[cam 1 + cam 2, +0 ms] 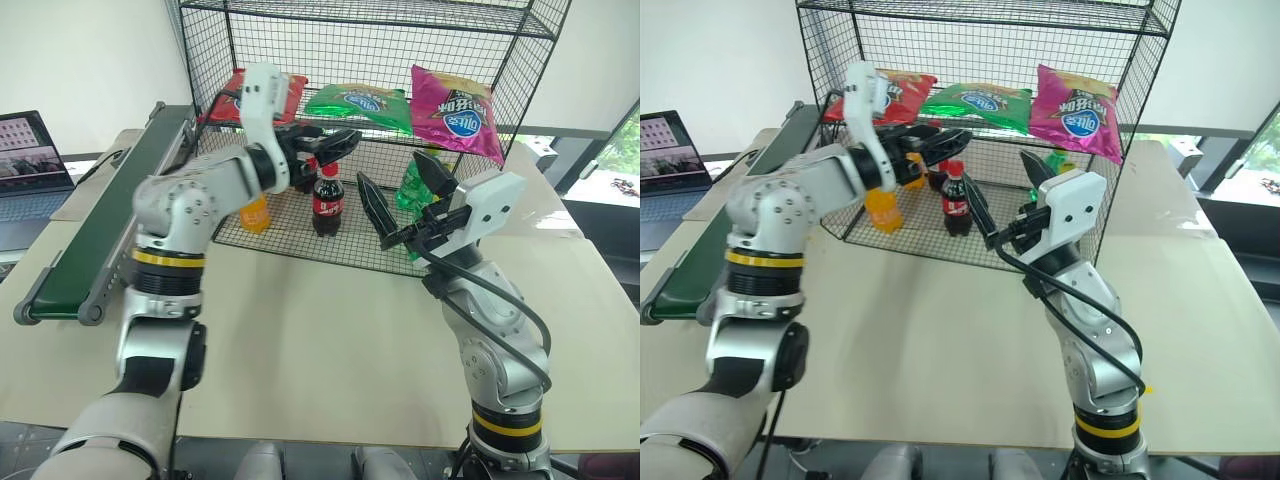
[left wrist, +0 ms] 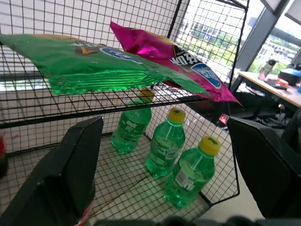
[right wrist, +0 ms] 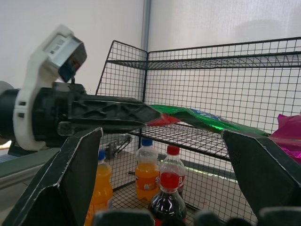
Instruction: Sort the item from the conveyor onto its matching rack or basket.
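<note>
Bottles (image 2: 164, 149) under green bag (image 2: 94, 63) show from left wrist.

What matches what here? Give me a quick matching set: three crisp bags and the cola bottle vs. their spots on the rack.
Things:
1. green crisp bag
2. pink bag
3. red bag
4. cola bottle

Places:
A. bottom tier of the rack
B. middle of the shelf
C. shelf end nearest the conveyor
D. shelf end farthest from the conveyor

Pairs: 1-B, 2-D, 3-C, 4-A
</note>
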`<state>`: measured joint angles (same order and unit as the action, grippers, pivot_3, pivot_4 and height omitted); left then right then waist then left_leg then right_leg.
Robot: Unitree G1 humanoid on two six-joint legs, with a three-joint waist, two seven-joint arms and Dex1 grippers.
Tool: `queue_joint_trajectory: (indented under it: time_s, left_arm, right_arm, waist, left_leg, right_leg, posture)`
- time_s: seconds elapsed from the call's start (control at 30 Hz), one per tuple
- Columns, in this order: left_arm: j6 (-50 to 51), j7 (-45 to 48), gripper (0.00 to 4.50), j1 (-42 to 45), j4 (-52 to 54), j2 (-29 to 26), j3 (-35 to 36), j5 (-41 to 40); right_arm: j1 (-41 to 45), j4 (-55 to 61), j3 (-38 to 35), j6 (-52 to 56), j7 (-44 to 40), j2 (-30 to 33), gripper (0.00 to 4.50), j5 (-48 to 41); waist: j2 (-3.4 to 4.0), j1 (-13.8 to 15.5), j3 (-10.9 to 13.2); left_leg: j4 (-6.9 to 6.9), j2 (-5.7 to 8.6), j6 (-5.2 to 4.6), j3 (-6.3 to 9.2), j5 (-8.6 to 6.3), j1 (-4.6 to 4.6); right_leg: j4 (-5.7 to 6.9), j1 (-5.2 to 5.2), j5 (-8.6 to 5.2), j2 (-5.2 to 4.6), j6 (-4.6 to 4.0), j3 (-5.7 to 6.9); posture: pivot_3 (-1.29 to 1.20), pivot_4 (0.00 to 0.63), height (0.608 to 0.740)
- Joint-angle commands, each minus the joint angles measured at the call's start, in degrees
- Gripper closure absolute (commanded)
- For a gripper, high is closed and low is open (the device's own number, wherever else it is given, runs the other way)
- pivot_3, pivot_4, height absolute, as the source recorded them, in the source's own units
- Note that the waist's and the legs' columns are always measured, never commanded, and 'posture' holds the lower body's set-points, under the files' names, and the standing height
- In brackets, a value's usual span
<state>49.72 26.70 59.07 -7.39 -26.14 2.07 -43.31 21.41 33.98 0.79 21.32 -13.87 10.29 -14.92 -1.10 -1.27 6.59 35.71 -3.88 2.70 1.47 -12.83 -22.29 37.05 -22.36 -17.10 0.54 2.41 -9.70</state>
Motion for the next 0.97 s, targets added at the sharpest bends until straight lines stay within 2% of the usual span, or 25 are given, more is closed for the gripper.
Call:
queue_joint_trajectory:
  time_s: [0.03,0.13,0.2,0.37,0.47,0.57,0.7,0.97]
  left_arm:
    - [-4.3,8.7,0.08,-5.8,5.2,-6.9,0.7,3.2]
    - [-10.3,11.8,0.08,-17.2,9.7,-12.3,1.7,8.1]
    - [-14.1,10.3,0.08,-24.3,11.5,-13.1,2.2,11.6]
    - [-22.7,4.0,0.08,-39.1,14.6,-9.4,3.4,19.2]
    - [-27.5,-0.8,0.08,-44.2,13.6,-5.7,4.3,23.0]
    - [-32.4,-2.0,0.08,-47.8,11.5,-3.0,3.3,26.1]
    - [-37.3,-1.4,0.08,-48.5,7.6,-0.5,1.1,29.4]
    - [-38.6,2.4,0.08,-46.1,3.2,2.0,0.5,28.9]
  right_arm:
    - [-2.4,2.5,-2.2,-0.9,-2.2,2.1,0.0,-2.0]
    - [-8.5,3.6,-2.9,0.5,-5.1,5.7,0.0,-2.6]
    - [-12.8,3.2,-2.1,0.2,-7.1,8.7,0.0,-1.6]
    - [-19.1,1.3,-3.6,-1.8,-7.0,9.6,0.0,-0.9]
    - [-21.9,-0.9,-4.9,-2.9,-6.2,9.1,0.0,-0.3]
    - [-25.2,-4.2,-6.7,-5.9,-5.4,8.4,0.0,0.9]
    - [-28.3,-8.1,-7.1,-9.8,-4.7,7.1,0.0,2.3]
    - [-30.0,-7.7,-6.3,-11.6,-3.4,5.7,0.0,3.8]
  waist:
    - [0.1,-0.2,0.0]
    - [0.22,-0.7,0.0]
    - [0.21,-0.7,0.0]
    - [0.14,-0.3,0.0]
    - [0.1,0.1,0.0]
    - [0.09,0.4,0.0]
    - [0.09,0.5,0.0]
    - [0.1,0.2,0.0]
  left_leg:
    - [-0.01,0.0,-0.01,-0.01,-0.01,0.01]
    - [-0.06,-0.01,-0.04,-0.01,-0.02,0.0]
    - [-0.06,-0.03,-0.13,-0.03,-0.09,0.08]
    - [0.14,-0.03,-0.18,-0.03,-0.12,-0.04]
    - [0.17,-0.02,-0.18,-0.03,-0.12,-0.02]
    - [0.16,-0.01,-0.19,-0.02,-0.13,0.01]
    - [0.13,-0.01,-0.22,-0.03,-0.15,-0.03]
    - [0.13,0.0,-0.22,-0.04,-0.15,0.0]
  right_leg:
    - [0.01,0.01,0.0,0.0,0.0,0.0]
    - [-0.04,-0.01,-0.03,-0.01,-0.02,0.01]
    - [0.0,0.07,-0.1,-0.04,-0.01,-0.01]
    - [0.02,0.07,-0.12,-0.06,-0.02,-0.01]
    - [0.04,0.11,-0.12,-0.06,-0.01,-0.02]
    - [0.04,0.13,-0.12,-0.06,0.0,-0.01]
    - [-0.01,0.11,-0.12,-0.06,-0.01,-0.02]
    - [0.04,0.12,-0.12,-0.06,0.0,-0.02]
  posture:
    - [0.0,0.15,0.738]
    - [0.0,0.15,0.738]
    - [0.0,0.15,0.738]
    - [0.0,0.15,0.738]
    - [0.0,0.15,0.738]
    - [0.0,0.15,0.738]
    - [0.0,0.15,0.738]
    - [0.0,0.15,0.738]
